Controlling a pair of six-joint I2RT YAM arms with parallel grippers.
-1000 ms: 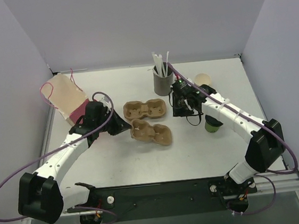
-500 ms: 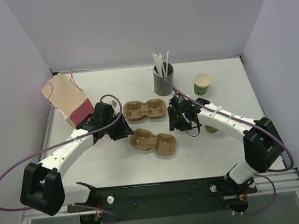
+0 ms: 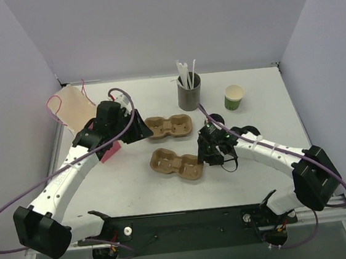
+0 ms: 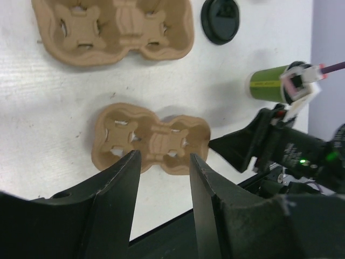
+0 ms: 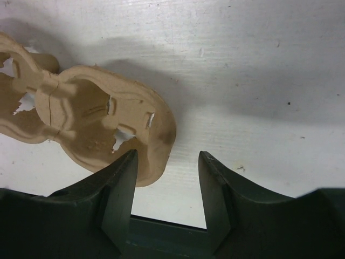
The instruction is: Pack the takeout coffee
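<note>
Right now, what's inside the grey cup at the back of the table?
White straws stand in the grey cup, their tops poking above the rim. Its wall hides their lower ends and anything else inside.

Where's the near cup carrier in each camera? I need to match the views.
Top external: near carrier at centre table, in front of the other carrier.
Left wrist: near carrier mid-picture, just past the left gripper.
Right wrist: near carrier at left, ending by the right gripper.
Shared landmark: the right gripper at the carrier's end, in all three.
</note>
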